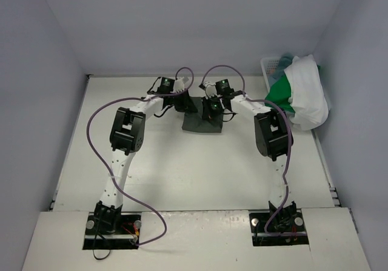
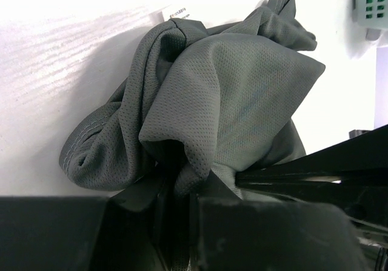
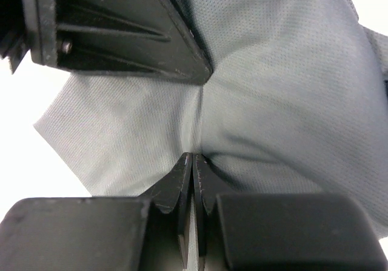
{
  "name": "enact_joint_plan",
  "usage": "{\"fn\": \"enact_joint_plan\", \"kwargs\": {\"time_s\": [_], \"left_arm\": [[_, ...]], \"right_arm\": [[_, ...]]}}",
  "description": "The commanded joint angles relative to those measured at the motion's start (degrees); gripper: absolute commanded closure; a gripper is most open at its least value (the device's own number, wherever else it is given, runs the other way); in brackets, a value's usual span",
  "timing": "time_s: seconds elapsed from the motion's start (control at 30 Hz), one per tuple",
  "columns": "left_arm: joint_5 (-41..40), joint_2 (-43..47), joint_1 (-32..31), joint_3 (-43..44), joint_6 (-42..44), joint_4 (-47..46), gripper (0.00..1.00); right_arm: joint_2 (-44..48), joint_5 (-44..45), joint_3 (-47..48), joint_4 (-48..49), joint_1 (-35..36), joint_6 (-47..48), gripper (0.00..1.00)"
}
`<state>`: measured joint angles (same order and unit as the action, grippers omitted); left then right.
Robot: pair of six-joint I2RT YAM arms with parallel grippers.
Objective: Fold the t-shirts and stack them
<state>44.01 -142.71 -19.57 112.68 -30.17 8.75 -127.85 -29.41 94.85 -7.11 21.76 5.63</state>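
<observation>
Lying folded at far centre of tabletop [image 1: 182, 174], grey shirt [image 1: 202, 125] is gripped from both sides. Fold at its left side is pinched by left claw [image 2: 182, 189]; cloth at right side is pinched by right claw [image 3: 193, 160], fingers pressed together. Its shape is about square; both arms equally near. Cloth is mostly flat, rucked at claws: release by right claw judged next. Far right, well apart, basket [image 1: 270, 65] is filled with white shirt [image 1: 309, 98] and green shirt [image 1: 280, 94]; path is not blocked.
</observation>
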Motion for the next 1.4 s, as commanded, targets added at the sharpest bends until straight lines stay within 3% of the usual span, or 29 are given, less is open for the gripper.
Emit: {"fn": "enact_joint_plan", "kwargs": {"time_s": [0.0,0.1,0.23,0.33,0.6,0.9,1.37], "left_arm": [[-5.07,-0.9,1.38,-0.8,5.56,11.72,1.0],[-5.69,0.68,2.96,-0.36,7.32,13.39,1.0],[-6.48,2.87,4.02,-0.62,10.47,16.11,1.0],[-7.01,3.93,4.89,-0.71,12.41,17.87,1.0],[-10.16,7.8,10.6,1.39,17.6,23.14,1.0],[-14.21,11.31,21.76,6.76,26.73,31.84,1.0],[-33.28,16.24,25.81,10.19,38.43,32.65,1.0]], "right_arm": [[7.08,-4.78,-0.63,-0.36,-1.89,1.14,1.0],[8.85,-7.93,-0.98,-0.36,-3.91,1.32,1.0],[11.48,-12.15,-1.86,-0.36,-6.46,1.58,0.74],[14.12,-13.04,-3.26,-0.36,-8.13,2.72,0.71],[20.17,-14.8,-7.04,-0.88,-13.4,4.38,0.75],[24.14,-13.74,-11.52,-2.2,-13.76,6.5,0.78],[25.9,-14.36,-15.3,-1.68,-13.5,7.2,0.82]]}}
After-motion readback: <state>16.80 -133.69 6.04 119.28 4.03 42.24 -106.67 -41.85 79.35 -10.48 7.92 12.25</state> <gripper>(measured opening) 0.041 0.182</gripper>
